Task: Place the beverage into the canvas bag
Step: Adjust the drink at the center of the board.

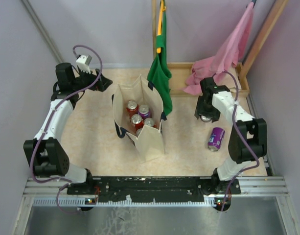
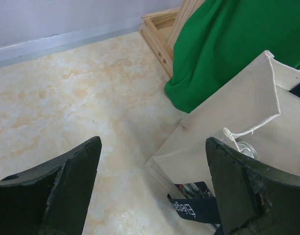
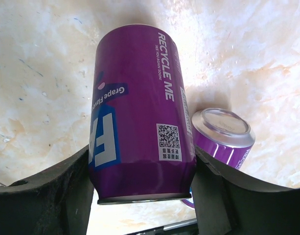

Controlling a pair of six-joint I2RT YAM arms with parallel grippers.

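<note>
The cream canvas bag (image 1: 150, 142) with navy handles stands open at the table's middle, several cans (image 1: 139, 115) inside it. In the left wrist view its near wall (image 2: 223, 117) and navy strap (image 2: 195, 206) show. My right gripper (image 1: 206, 111) (image 3: 142, 164) is shut on a purple grape beverage can (image 3: 140, 117), fingers pressed on both its sides, right of the bag. A second purple can (image 1: 216, 138) (image 3: 223, 133) lies on the table close by. My left gripper (image 1: 103, 81) (image 2: 152, 147) is open and holds nothing, at the back left of the bag.
A green cloth bag (image 1: 159, 73) (image 2: 228, 49) hangs right behind the canvas bag. A pink cloth bag (image 1: 223, 54) hangs at the back right over a wooden frame (image 1: 208, 88). Walls close in the table on both sides.
</note>
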